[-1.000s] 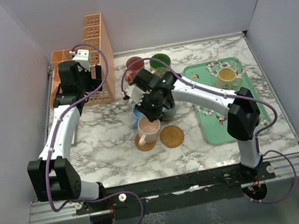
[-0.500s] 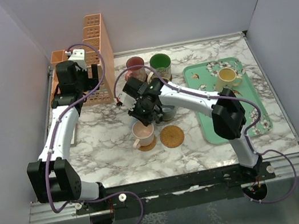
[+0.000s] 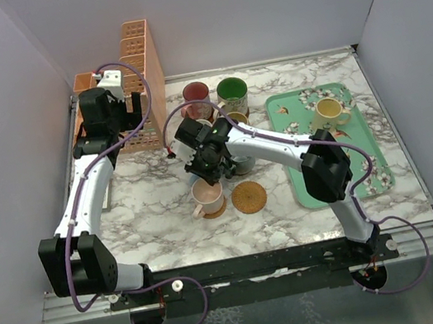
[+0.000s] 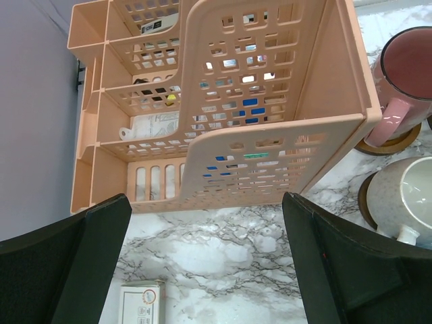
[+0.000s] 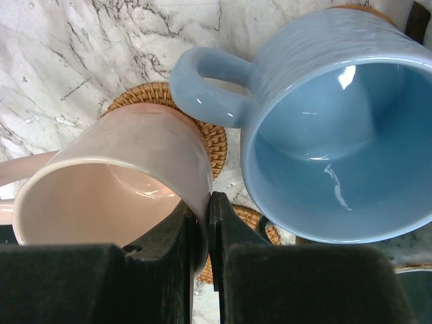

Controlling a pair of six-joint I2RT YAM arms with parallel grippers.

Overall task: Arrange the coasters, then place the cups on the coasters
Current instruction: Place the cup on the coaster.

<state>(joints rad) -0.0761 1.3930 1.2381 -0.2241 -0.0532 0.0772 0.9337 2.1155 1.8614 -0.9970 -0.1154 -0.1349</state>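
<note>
My right gripper is shut on the rim of the pink cup, one finger inside and one outside. The cup is over a woven brown coaster, at the front of the group in the top view, pink cup. A blue cup stands close behind it, handle towards the pink one. An empty coaster lies beside them. Red cup and green cup stand behind; a yellow cup is on the tray. My left gripper hangs open before the organiser.
The peach lattice organiser stands at the back left. A mint-green floral tray lies on the right. A small white box lies below my left gripper. A dark pink cup and a pale cup sit on coasters.
My right arm has swung to the left and carried the pink cup slightly left over its coaster. The left arm has barely moved.
</note>
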